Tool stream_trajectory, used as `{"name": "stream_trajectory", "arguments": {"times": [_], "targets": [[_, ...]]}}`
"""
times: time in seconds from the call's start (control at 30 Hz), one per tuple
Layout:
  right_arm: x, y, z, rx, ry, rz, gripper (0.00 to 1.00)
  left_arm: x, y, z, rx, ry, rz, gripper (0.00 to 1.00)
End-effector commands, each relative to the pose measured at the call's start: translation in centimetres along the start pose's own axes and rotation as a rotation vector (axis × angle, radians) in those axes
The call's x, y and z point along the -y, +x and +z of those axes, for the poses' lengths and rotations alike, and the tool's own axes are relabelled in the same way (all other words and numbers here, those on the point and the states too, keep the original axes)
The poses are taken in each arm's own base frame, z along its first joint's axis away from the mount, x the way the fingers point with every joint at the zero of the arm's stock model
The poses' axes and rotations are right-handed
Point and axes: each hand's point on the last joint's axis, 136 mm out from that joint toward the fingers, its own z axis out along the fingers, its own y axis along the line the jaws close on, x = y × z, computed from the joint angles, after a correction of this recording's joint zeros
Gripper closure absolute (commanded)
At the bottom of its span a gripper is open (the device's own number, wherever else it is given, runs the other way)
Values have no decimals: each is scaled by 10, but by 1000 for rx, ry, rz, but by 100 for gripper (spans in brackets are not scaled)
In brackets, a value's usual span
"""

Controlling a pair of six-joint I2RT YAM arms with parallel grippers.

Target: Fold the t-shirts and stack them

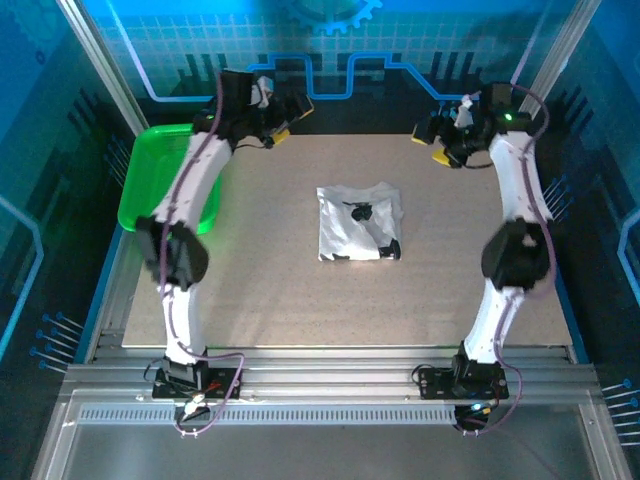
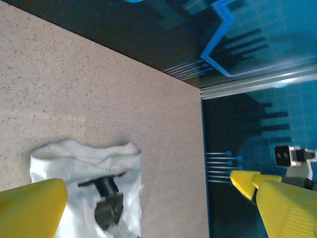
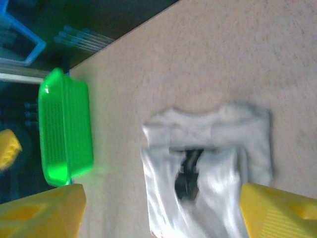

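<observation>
Both white arms [image 1: 195, 185] have black joints, purple cables and yellow jaws.

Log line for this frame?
t-shirt: folded, mid-table, print up | left gripper: open, empty, at the back, left of the shirt | right gripper: open, empty, at the back, right of the shirt | green basket: left edge

**Cropped shirt, smeared print, basket behind an arm**

In the left wrist view the t-shirt [image 2: 86, 163] runs off the bottom edge, and a yellow finger [image 2: 29, 208] at lower left covers its corner. The right wrist view is soft. There the shirt's dark print [image 3: 187, 174] is a smear, the frame cuts its lower part, and a finger at lower right hides one corner. From above, the left arm [image 1: 195, 180] hides part of the green basket [image 1: 140, 175], and the print is too small to make out.
</observation>
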Motion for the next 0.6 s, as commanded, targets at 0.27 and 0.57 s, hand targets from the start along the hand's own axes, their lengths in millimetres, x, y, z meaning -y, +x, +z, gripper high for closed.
{"name": "stream_trajectory", "arguments": {"times": [0.27, 0.57], "targets": [[39, 95, 14, -97, 40, -114, 10, -45, 98, -52, -59, -83, 106, 1], [71, 87, 113, -277, 95, -83, 20, -93, 132, 64, -306, -223, 75, 23]]}}
